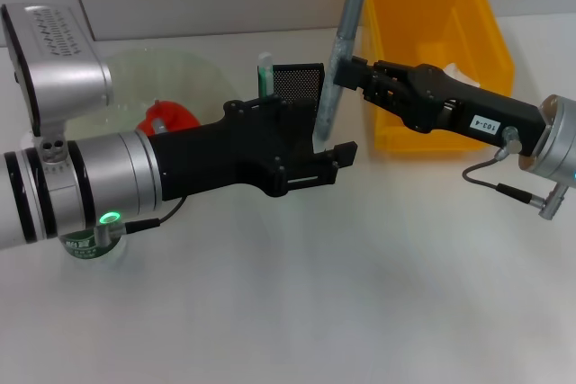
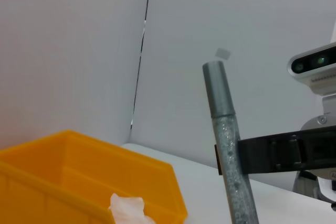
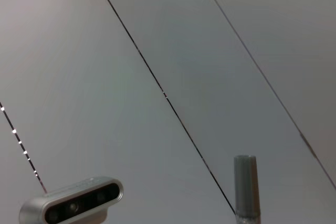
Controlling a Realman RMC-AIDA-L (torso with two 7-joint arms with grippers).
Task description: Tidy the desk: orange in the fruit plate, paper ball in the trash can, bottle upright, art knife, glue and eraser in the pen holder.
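Observation:
My right gripper [image 1: 344, 71] is shut on a long grey art knife [image 1: 335, 69], held nearly upright in the air beside the black mesh pen holder [image 1: 299, 78]. The knife [image 2: 229, 145] also shows in the left wrist view, clamped by the right gripper [image 2: 247, 156]. Only the knife's top [image 3: 245, 182] shows in the right wrist view. My left gripper [image 1: 335, 161] sits by the knife's lower end. A green-and-white glue stick [image 1: 265, 67] stands in the holder. A red thing lies in the fruit plate [image 1: 180, 69]. A paper ball [image 1: 455, 69] [image 2: 126, 208] is in the yellow trash can [image 1: 396, 33] [image 2: 79, 171]. The bottle [image 1: 88, 245] is mostly hidden under my left arm. The eraser is out of view.
The left arm spans the table's left half and covers part of the plate and pen holder. The trash can stands at the back right, close behind the right gripper. A grey wall rises behind the table.

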